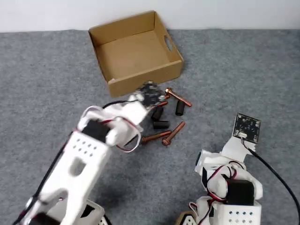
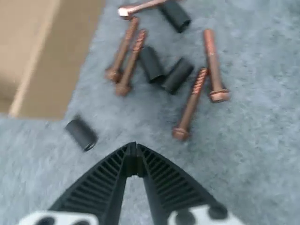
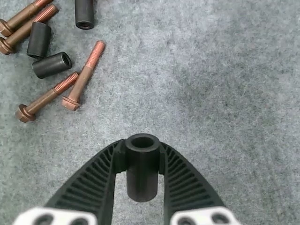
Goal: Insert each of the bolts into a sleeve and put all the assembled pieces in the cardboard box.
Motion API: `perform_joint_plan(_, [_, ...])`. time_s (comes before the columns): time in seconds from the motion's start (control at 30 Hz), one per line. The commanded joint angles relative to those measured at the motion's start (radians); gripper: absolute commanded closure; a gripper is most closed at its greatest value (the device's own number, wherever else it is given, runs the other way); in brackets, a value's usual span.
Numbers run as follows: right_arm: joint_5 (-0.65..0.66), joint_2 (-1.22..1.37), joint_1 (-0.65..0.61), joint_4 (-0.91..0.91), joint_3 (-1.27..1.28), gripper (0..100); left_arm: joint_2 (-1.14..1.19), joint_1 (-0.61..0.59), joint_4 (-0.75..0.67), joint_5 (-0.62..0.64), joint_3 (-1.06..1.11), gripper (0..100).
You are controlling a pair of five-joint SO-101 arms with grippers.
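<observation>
My left gripper (image 2: 136, 149) is shut with nothing between its fingers, hovering over the grey carpet just short of the pile. Ahead of it lie several copper bolts (image 2: 191, 104) and black sleeves (image 2: 178, 75), and one sleeve (image 2: 81, 133) lies apart near the cardboard box (image 2: 37, 61). My right gripper (image 3: 142, 161) is shut on a black sleeve (image 3: 142, 146), held upright with its bore facing the camera, well away from the pile. In the high view the bolts (image 1: 173, 132) and sleeves (image 1: 161, 124) lie in front of the box (image 1: 145, 79), and the left arm (image 1: 117, 124) reaches over them.
The open box has bare cardboard inside and stands at the back centre against a white wall. The right arm (image 1: 229, 183) is folded at the front right. Grey carpet stretches free on both sides of the pile.
</observation>
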Motion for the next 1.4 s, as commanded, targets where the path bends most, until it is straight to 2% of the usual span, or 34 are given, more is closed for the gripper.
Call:
perform_joint_plan(0.0, [-0.009,-0.005,0.013,-0.018,-0.005,99.1,0.158,0.037,0.029,-0.023,-0.134,98])
perform_joint_plan(0.2, [-0.009,-0.005,0.013,-0.019,-0.005,99.1,0.474,0.046,0.178,-0.106,-0.394,82])
perform_joint_plan(0.4, [-0.009,-0.005,0.015,-0.019,-0.005,99.1,0.709,0.041,0.241,-0.204,-0.598,81])
perform_joint_plan(0.73, [-0.009,-0.005,0.015,-0.019,-0.005,99.1,0.925,0.038,0.233,-0.222,-0.725,81])
perform_joint_plan(1.0, [-0.009,-0.005,0.015,-0.019,-0.005,99.1,1.063,0.034,0.241,-0.224,-0.776,90])
perform_joint_plan(1.23, [-0.009,-0.005,0.015,-0.019,-0.005,99.1,1.065,0.054,0.416,-0.250,-0.857,98])
perform_joint_plan(1.37, [-0.009,-0.005,0.015,-0.030,0.009,99.1,1.003,0.086,0.506,-0.143,-0.886,99])
